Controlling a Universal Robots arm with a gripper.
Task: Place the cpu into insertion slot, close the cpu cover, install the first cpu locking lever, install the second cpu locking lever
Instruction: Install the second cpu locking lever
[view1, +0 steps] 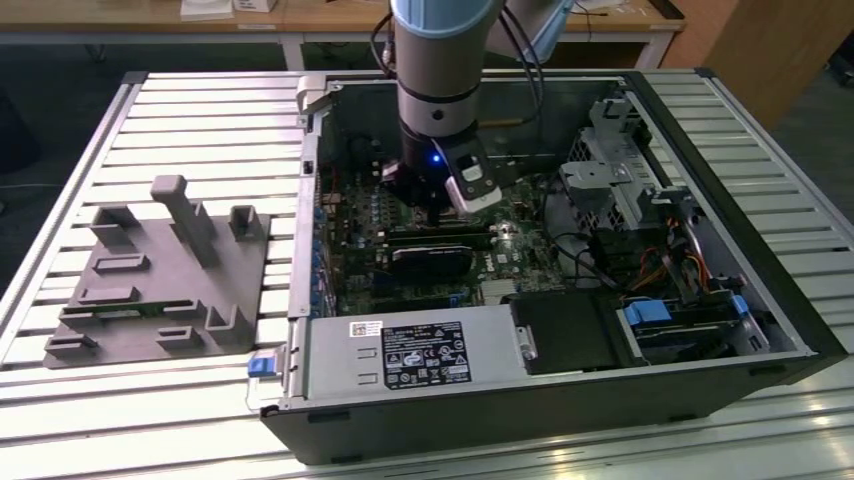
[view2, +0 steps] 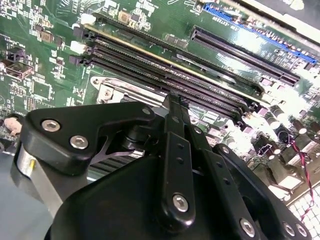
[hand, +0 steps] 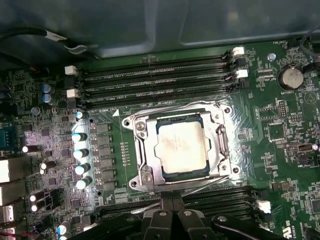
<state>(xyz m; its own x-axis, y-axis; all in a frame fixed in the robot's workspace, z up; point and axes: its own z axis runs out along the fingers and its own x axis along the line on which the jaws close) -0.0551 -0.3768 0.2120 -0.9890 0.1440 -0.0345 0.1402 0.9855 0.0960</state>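
In the first wrist view the cpu (hand: 181, 149), a silvery-grey square, lies in the insertion slot (hand: 228, 169) on the green motherboard. The cpu cover (hand: 145, 150), a thin metal frame with a window, lies flat over the chip's edges. A thin silvery locking lever (hand: 210, 186) runs along the socket side nearest my fingers. My gripper (hand: 172, 196) is shut, its black fingertips together just beside that lever; whether they touch it I cannot tell. The second wrist view shows the gripper (view2: 173, 100) from behind, tips pointing at the middle of a socket side. In the exterior view the gripper (view1: 430, 215) reaches down into the open computer case.
Long black memory slots (hand: 155, 80) flank the socket on both sides. A row of capacitors (hand: 80, 150) stands beside it. The case wall (view1: 307, 200), power supply (view1: 414, 350), drive cage (view1: 614, 170) and cables (view1: 667, 270) surround the board. A grey fixture (view1: 160, 270) sits on the slatted table.
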